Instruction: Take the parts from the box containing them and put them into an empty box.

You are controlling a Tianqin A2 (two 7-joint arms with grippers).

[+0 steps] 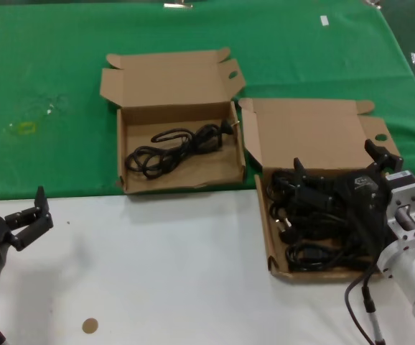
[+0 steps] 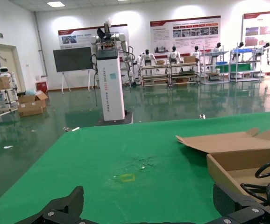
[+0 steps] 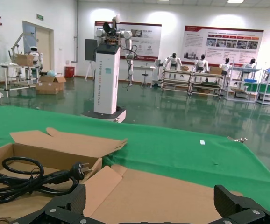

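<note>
You have two open cardboard boxes on the bench: the left box (image 1: 132, 188) and the right box (image 1: 271, 237). The left one holds one coiled black cable (image 1: 173, 147). The right one holds a pile of black cables (image 1: 304, 219), tangled so you cannot count them. You have two pincers: the left pincer (image 1: 29, 219) and the right pincer (image 1: 340, 169). One small brown disc (image 1: 90, 325) lies on the bench's white part.

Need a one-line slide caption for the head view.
Right gripper open over the cable-filled box; left gripper waits open; far box holds one cable.
</note>
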